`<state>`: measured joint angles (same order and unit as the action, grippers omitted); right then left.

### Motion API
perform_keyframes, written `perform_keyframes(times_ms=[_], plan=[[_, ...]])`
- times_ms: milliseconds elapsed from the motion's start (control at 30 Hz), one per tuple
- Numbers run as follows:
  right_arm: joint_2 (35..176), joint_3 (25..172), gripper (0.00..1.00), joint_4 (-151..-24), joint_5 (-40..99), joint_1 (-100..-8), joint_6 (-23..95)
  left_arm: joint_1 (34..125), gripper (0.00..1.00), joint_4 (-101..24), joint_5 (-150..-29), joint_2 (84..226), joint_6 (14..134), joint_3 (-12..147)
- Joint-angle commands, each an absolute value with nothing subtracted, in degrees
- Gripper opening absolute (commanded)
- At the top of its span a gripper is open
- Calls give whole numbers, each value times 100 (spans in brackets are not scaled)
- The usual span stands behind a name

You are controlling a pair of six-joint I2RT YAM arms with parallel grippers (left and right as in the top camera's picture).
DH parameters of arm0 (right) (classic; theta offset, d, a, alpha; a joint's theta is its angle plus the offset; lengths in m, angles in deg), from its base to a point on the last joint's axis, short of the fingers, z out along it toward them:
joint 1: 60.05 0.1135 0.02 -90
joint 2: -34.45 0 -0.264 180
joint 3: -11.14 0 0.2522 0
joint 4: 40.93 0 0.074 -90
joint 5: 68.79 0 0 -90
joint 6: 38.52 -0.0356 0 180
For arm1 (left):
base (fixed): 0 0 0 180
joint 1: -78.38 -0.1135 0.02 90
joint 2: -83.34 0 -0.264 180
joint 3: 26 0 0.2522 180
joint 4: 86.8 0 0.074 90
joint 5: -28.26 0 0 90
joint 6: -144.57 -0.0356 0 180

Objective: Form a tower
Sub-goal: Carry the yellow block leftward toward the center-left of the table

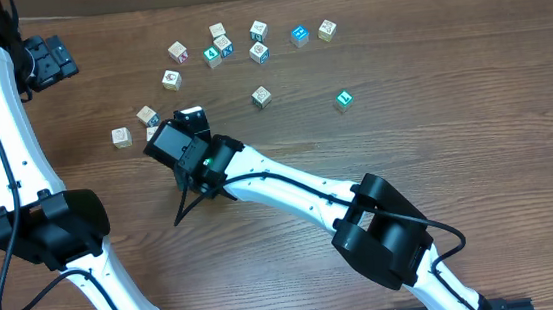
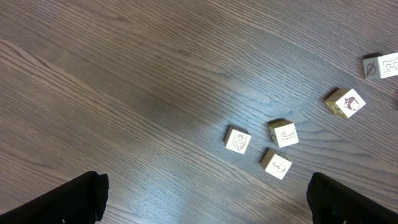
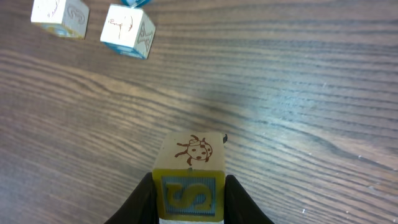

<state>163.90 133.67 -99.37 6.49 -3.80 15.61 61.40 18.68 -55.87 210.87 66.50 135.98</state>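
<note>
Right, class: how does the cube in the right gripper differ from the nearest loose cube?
The gripped cube is clamped in the shut right gripper; the loose cube lies free on the table. The gripped cube's top shows a ladybird, the loose cube's a fainter line sketch. The gripped cube's facing side is a yellow S framed in yellow; the loose cube's is pale. Both are small pale wooden cubes.

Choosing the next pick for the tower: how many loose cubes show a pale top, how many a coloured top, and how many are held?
Pale-topped loose cubes: 10
Blue, teal or green-topped loose cubes: 3
Cube held in the right hand: 1
Total: 14
Another may sit partly hidden beside the right hand in the overhead view.
</note>
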Motion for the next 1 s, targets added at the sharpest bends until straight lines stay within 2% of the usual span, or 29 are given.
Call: perform_keyframes(times_ms=[0,967], plan=[[16551,13500,16,-9887,196,-413,1272,6154,99,1859,-5534,21054,6704,13672],[16639,13052,17,-9620,583,-432,1053,6154,100,1859,-5534,21054,6704,13672]])
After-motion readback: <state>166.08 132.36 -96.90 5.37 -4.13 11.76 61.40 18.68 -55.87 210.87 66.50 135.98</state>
